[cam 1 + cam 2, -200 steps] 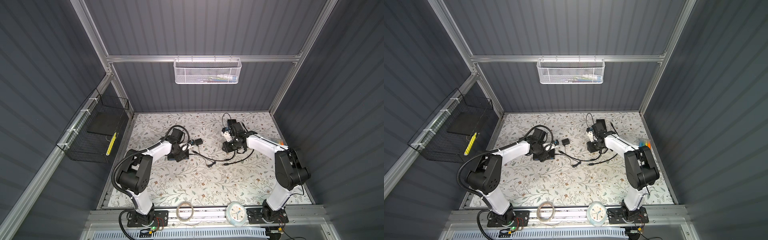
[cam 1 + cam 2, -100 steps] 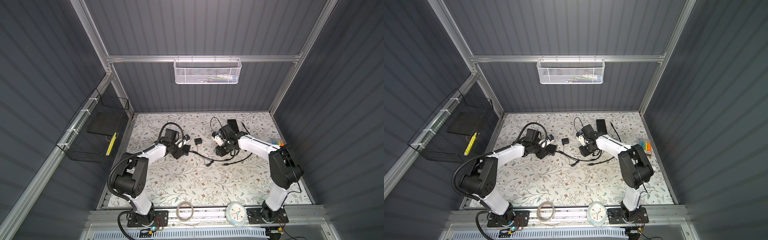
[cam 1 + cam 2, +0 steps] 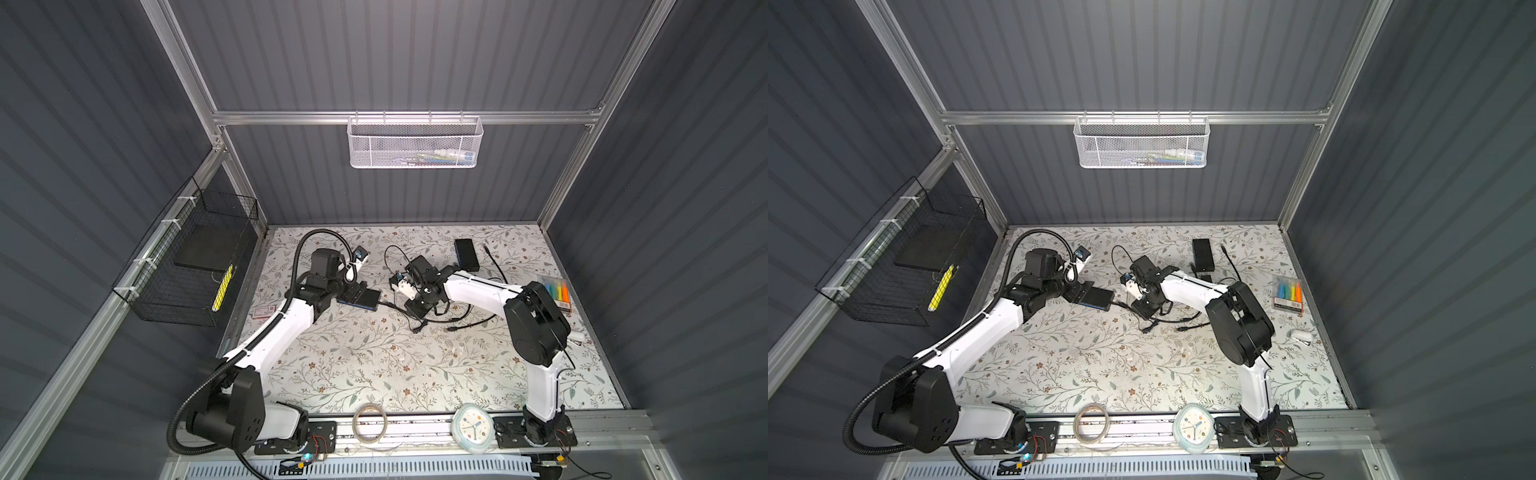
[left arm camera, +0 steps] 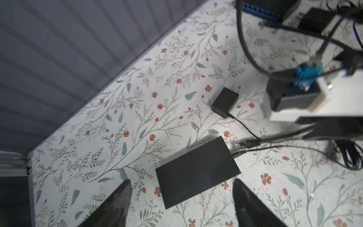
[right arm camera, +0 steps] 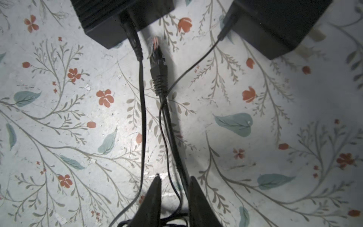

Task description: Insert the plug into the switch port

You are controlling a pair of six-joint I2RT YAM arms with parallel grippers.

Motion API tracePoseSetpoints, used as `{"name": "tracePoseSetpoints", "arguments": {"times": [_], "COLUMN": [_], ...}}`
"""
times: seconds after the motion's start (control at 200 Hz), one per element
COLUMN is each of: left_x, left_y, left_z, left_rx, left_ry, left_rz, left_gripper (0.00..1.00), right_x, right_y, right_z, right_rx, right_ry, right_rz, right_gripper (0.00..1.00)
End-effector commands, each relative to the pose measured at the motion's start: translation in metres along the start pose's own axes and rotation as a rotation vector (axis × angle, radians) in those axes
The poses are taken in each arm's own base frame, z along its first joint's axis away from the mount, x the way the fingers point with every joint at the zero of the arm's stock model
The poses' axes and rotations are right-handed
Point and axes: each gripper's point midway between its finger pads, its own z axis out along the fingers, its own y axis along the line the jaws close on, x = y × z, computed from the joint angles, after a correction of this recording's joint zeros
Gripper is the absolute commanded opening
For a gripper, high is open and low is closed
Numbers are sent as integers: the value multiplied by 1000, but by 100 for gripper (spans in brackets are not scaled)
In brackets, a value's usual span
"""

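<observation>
Two thin black cables [image 5: 142,98] flank Ethernet plug [image 5: 157,57] beside ribbed black switch [image 4: 196,176]; left gripper [image 4: 181,179] fingers wide, right gripper [image 5: 174,176] fingers narrow around thick lead [image 5: 171,129], grip unclear.

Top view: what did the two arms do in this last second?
The right claw swept leftward from over the power brick, now uncovered, and stands astride the network cable behind its plug, not yet pinching it. The left claw rose well up, open near the switch. The switch shifted toward the back and turned a little.
</observation>
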Motion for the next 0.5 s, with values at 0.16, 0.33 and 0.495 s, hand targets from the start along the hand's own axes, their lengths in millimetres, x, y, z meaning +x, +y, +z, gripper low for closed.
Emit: {"name": "tracePoseSetpoints", "arguments": {"times": [0.16,0.33,0.495], "left_x": [-7,-5,0], "left_y": [31,35,34], "left_z": [-17,-16,-14], "left_rx": [-153,-180,-182], "left_ry": [5,-11,10], "left_rz": [-284,-338,-349], "left_gripper": [83,83,83], "right_x": [6,9,13], "right_y": [-4,-3,-4], "right_z": [12,17,22], "right_rx": [57,70,81], "right_ry": [74,94,112], "right_rz": [-20,-25,-22], "right_gripper": [23,21,17]}}
